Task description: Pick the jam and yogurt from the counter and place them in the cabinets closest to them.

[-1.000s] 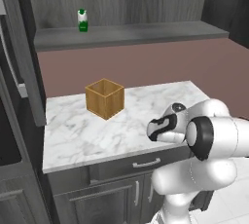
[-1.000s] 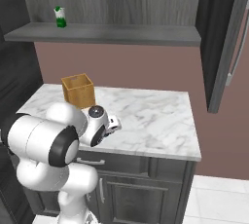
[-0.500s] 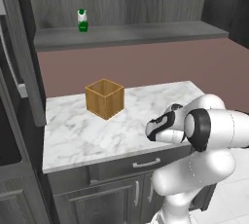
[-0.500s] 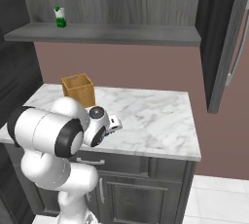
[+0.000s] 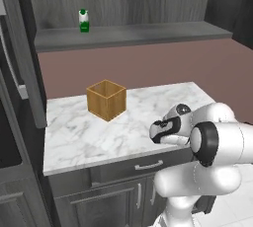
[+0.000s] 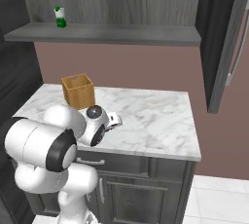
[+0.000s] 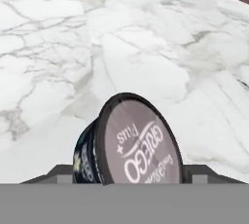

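Observation:
The yogurt point(image 7: 131, 145), a dark cup with a grey lid, lies on its side on the white marble counter point(image 7: 146, 47), lid toward the hand camera. My gripper point(image 7: 130, 174) is down at the cup, and its two fingertips point(image 7: 58, 173) rest against the cup's left and right sides. In the base views the gripper point(image 5: 157, 132) point(image 6: 115, 120) sits low over the counter's front part point(image 5: 79, 132), to the right of a wooden box. The dark grey cabinets with their flat shelf point(image 5: 128, 36) point(image 6: 107, 33) run above the counter. The jam is out of view.
An open wooden box point(image 5: 106, 100) point(image 6: 78, 90) stands at the back left of the counter. A green-and-white bottle point(image 5: 84, 20) point(image 6: 60, 17) stands on the shelf's left end. An open cabinet door point(image 6: 226, 47) hangs at the right.
The arm's elbow has shifted a little while the hand has stayed low at the same spot on the counter. The box and the bottle have not moved.

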Controlling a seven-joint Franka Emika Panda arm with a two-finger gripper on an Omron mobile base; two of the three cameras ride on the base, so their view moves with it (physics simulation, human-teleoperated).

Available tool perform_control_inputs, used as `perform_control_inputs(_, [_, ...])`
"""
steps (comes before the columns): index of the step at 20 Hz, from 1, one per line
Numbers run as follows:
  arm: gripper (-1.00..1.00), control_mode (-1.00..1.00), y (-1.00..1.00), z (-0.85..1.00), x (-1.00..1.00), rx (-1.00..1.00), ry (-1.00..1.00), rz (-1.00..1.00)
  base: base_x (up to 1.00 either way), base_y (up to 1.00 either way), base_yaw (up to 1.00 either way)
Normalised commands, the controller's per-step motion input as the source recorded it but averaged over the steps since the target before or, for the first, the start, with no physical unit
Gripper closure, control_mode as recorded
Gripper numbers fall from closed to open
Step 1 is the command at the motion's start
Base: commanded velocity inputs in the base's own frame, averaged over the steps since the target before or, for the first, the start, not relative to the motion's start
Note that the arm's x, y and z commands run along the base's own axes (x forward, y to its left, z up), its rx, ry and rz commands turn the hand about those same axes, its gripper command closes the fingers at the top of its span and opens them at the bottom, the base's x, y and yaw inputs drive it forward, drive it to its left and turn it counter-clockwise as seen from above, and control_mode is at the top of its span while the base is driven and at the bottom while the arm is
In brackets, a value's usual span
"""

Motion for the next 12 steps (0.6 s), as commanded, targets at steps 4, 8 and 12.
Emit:
perform_control_inputs(4, [1.00, -1.00, 0.00, 0.58, -0.10, 0.00, -0.19, -0.09, 0.00, 0.00, 0.00])
perform_control_inputs(8, [1.00, -1.00, 0.07, 0.58, -0.09, 0.00, -0.17, -0.07, 0.00, 0.00, 0.00])
perform_control_inputs(12, [1.00, -1.00, 0.09, 0.55, -0.13, 0.00, -0.20, -0.06, 0.00, 0.00, 0.00])
